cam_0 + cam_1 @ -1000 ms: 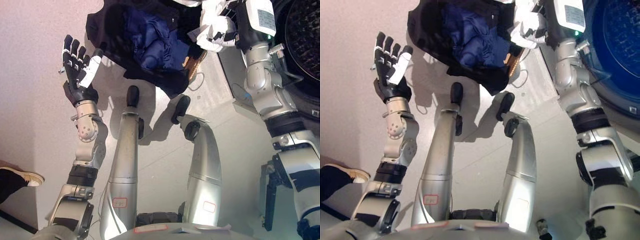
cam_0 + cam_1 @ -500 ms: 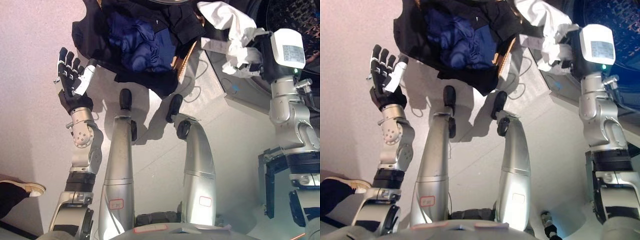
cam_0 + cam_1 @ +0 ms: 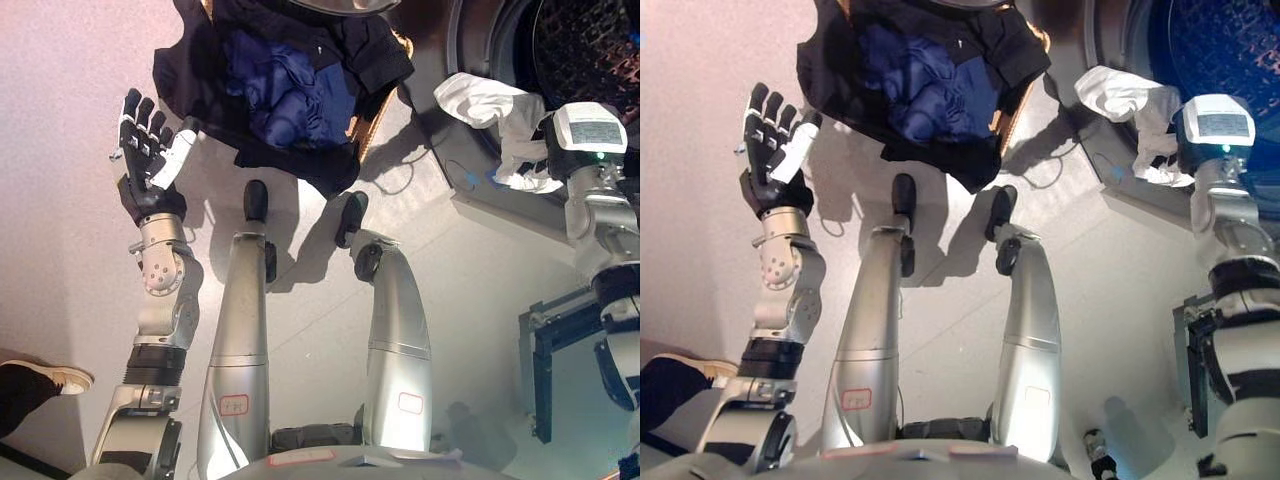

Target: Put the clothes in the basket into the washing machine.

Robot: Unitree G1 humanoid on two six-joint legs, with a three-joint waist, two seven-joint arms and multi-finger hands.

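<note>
A crumpled white cloth garment (image 3: 492, 112) hangs at the round opening of the grey washing machine (image 3: 470, 40), gripped by the right hand (image 3: 540, 150), whose fingers curl into its folds. The woven basket (image 3: 372, 105) of dark and blue clothes (image 3: 290, 90) sits on the floor nearby. The left hand (image 3: 148, 150) is raised, fingers spread and empty.
</note>
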